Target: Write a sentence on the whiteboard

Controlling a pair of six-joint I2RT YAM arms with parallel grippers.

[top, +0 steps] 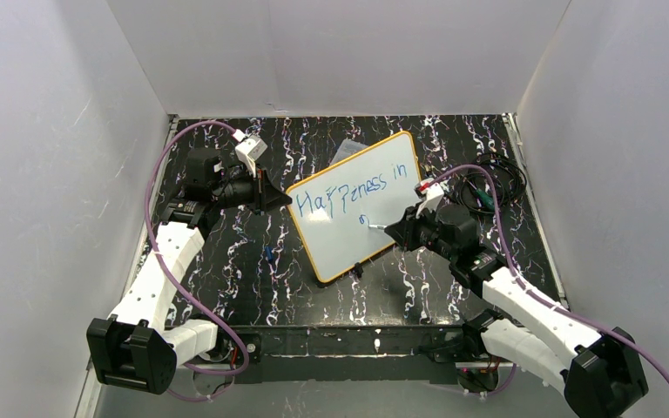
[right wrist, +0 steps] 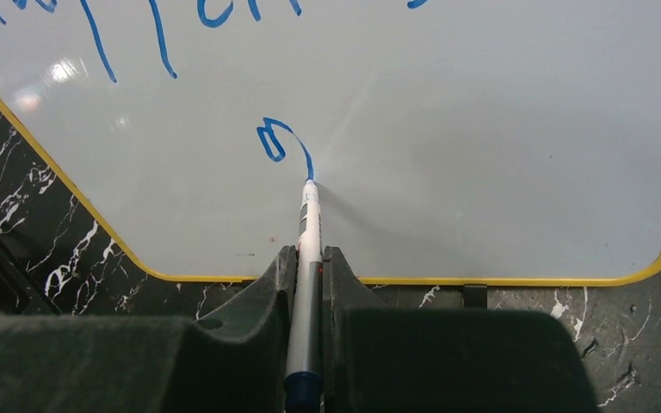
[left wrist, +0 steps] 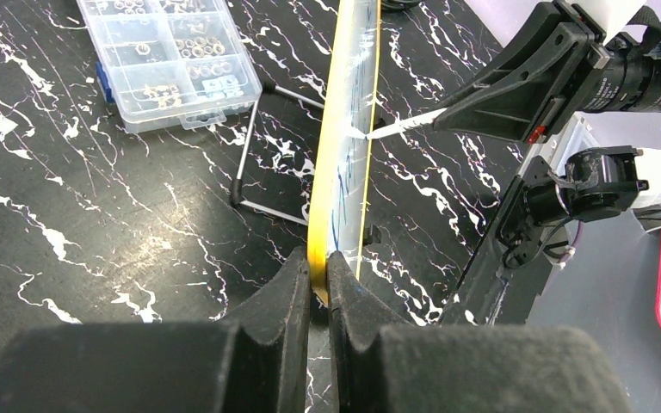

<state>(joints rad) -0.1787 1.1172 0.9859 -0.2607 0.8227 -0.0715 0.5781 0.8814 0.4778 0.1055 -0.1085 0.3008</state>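
One clear box [left wrist: 198,116] — small metal rings [left wrist: 194,47] inside — behind whiteboard [left wrist: 344,172]

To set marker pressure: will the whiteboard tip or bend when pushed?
Unheld it may tip: the whiteboard is thin, propped on a wire stand. Edge-on it looks straight, so likely stiff. The left tool clamping its edge should steady it.

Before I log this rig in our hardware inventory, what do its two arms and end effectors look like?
Both the left arm and right arm have white link shells with black joints and black bases. A purple cable loops along each. The left end effector and right end effector are matte black, with two wedge-shaped fingers tapering to narrow tips.
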